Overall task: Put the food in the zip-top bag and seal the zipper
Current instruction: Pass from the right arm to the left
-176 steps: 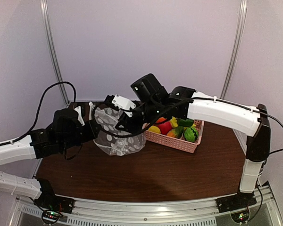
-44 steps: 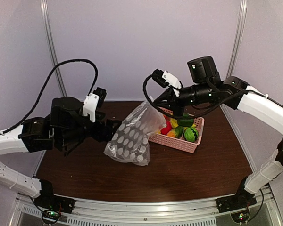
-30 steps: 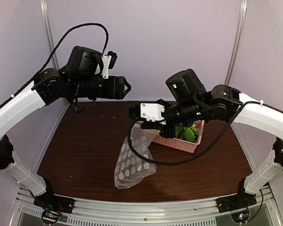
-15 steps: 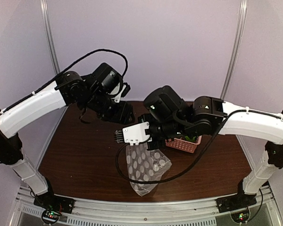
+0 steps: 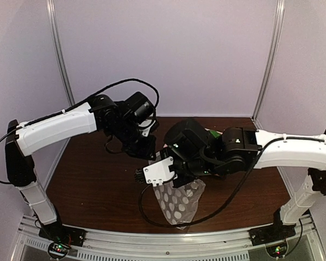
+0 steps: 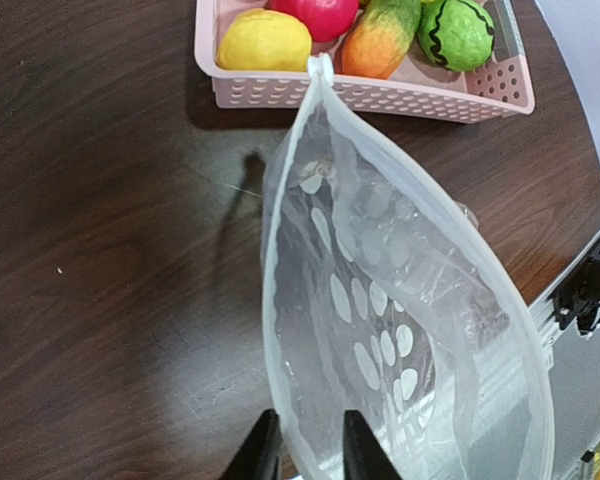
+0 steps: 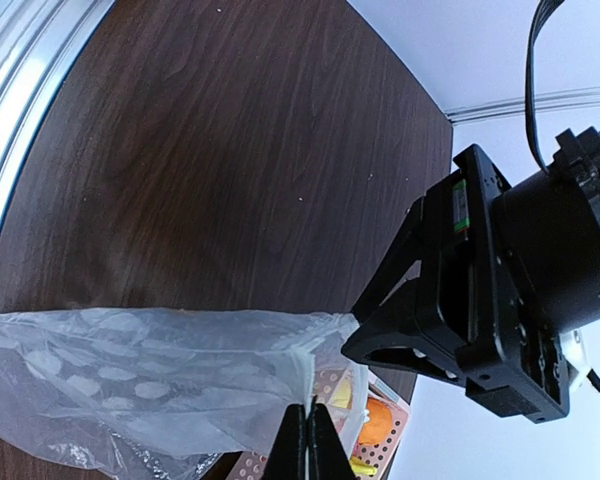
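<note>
The pink lattice plastic basket (image 6: 380, 96) runs off the top edge in the left wrist view, cropping the red toy apple (image 6: 322, 12) and green striped toy vegetable (image 6: 458, 30) inside it.

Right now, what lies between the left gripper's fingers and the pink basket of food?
The zip-top bag: in the left wrist view its open mouth stretches from the left gripper toward the pink basket.

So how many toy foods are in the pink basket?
At least 6 show: yellow lemon, red apple, orange-green piece, striped green one, orange one, another yellow one. More may be hidden.
</note>
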`<action>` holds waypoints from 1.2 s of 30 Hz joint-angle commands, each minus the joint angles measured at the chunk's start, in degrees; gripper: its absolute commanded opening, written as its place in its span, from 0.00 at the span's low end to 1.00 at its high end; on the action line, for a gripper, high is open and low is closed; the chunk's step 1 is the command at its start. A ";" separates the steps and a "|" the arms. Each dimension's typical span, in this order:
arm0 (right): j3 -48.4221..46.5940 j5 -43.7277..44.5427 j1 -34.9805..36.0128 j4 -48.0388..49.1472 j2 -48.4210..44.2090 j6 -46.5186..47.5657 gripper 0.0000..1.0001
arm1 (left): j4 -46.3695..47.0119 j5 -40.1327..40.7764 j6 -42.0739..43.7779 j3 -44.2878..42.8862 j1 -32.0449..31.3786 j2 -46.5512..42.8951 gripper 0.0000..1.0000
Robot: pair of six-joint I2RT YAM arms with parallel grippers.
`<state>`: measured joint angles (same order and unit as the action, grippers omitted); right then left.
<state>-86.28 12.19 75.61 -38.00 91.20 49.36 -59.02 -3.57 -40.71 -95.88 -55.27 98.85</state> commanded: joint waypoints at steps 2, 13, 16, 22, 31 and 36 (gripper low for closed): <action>1.76 1.72 0.89 1.61 -3.14 -0.06 0.00 | 3.51 -3.28 0.97 0.58 1.01 1.39 0.10; 4.15 2.29 1.62 2.66 -4.35 -0.24 0.00 | 2.26 -5.96 0.54 0.11 1.69 3.08 0.36; 3.99 2.40 1.80 2.90 -4.58 -0.15 0.00 | 2.23 -7.31 0.59 1.16 1.74 3.46 0.35; 4.14 2.64 2.17 2.96 -4.28 0.00 0.00 | 5.28 -12.22 1.65 1.33 2.23 5.80 0.15; 5.14 2.04 2.06 2.37 -5.98 -2.12 0.00 | 3.47 -7.00 4.44 -0.81 4.72 3.44 0.00; 0.87 -7.22 -2.28 -2.81 -9.52 -8.63 0.59 | -1.81 6.93 10.74 -6.50 5.74 -0.96 0.00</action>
<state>-81.89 12.23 76.66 -36.69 86.59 46.72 -57.14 -9.10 -35.92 -96.60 -50.46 103.50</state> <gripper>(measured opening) 0.391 0.007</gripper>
